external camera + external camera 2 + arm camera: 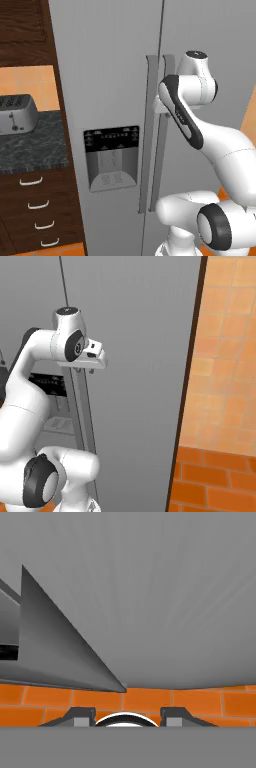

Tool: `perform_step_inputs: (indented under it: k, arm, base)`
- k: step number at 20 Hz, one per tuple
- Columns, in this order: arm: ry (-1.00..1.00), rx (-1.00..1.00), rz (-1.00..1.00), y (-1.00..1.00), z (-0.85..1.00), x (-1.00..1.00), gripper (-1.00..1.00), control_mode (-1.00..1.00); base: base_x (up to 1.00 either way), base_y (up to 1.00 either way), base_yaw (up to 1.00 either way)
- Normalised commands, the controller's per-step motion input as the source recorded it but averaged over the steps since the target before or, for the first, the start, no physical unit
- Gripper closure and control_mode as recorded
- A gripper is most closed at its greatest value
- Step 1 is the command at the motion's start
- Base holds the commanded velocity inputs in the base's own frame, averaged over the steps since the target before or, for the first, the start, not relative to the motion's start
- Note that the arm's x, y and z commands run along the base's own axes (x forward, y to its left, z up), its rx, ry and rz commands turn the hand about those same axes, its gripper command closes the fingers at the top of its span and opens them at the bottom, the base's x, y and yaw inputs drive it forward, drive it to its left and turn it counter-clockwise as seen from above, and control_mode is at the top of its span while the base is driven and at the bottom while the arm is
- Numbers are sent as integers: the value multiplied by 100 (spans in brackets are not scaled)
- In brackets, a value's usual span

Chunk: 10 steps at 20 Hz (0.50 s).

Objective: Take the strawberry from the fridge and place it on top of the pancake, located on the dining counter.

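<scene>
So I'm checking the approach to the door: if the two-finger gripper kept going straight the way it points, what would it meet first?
Judging by the hand view, the two-finger gripper points down along the tall grey fridge door, so it would probably meet the orange brick floor first; depth is unclear.

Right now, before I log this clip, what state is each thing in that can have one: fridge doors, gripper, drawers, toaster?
fridge: both doors shut, seam closed between the long handles.
gripper: at the right door's handle, pointing down along the door; fingertips apart, nothing between them.
water dispenser: idle, recess holds nothing.
drawers: all pushed in.
toaster: upright on the black counter, slots hold nothing.
</scene>
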Motion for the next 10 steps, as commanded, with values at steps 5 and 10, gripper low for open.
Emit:
perform_step_inputs:
  k: [5, 10]
  arm:
    - [0, 0, 0, 0, 0, 0, -100, 100]
    - [0, 0, 0, 0, 0, 0, -100, 100]
  base:
    - [-15, 11, 0]
    - [-14, 34, -1]
